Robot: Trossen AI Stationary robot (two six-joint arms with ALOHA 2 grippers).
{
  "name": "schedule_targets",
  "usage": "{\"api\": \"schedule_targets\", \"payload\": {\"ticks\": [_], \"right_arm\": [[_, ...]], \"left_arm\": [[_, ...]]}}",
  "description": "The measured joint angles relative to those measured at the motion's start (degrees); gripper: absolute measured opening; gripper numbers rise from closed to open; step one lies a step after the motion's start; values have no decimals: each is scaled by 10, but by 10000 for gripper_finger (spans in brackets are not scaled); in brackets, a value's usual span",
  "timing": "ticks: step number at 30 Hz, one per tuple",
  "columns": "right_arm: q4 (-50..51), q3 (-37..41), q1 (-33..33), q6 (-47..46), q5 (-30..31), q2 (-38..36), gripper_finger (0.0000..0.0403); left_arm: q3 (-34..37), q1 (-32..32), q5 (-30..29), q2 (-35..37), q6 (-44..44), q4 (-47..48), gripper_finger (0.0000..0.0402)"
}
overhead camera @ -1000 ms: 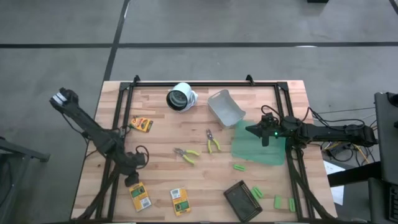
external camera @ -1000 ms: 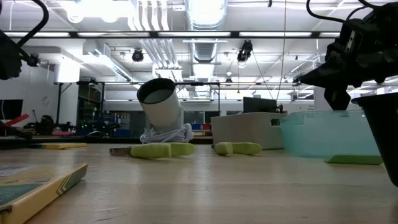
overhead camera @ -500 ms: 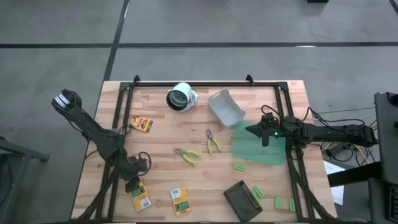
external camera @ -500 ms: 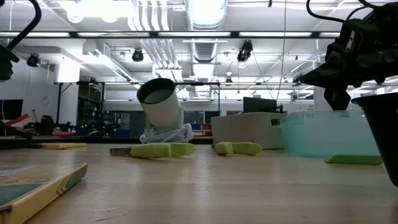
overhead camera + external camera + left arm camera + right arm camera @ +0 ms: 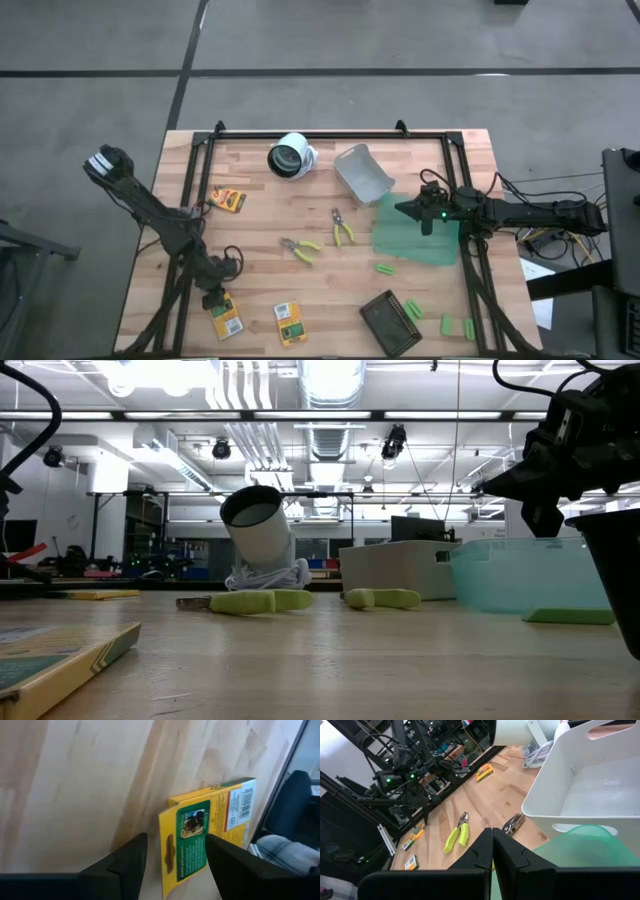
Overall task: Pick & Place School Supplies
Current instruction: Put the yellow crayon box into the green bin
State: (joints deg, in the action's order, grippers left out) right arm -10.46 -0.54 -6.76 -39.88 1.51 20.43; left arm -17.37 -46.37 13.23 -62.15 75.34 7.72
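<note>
Two open fingers of the left gripper hover just above a yellow pack lying flat at the table front-left corner. Thin, light and probably stiff card, it seems best pinched across its narrow edges. The right gripper, jaws pressed together, waits over the green bin, well apart

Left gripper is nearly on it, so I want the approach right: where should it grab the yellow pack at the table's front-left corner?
The yellow pack lies flat on the table, so come straight down and pinch its two long edges. The left gripper is open, with the pack's near end between its fingers. Probably lower and close there.
</note>
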Motion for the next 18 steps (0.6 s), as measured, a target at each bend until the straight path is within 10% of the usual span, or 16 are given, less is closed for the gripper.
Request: {"api": "schedule_targets", "payload": {"ticks": [18], "right_arm": [[0, 0, 0, 0, 0, 0, 8]], "left_arm": [[16, 0, 5, -1, 3, -27, 108]]}}
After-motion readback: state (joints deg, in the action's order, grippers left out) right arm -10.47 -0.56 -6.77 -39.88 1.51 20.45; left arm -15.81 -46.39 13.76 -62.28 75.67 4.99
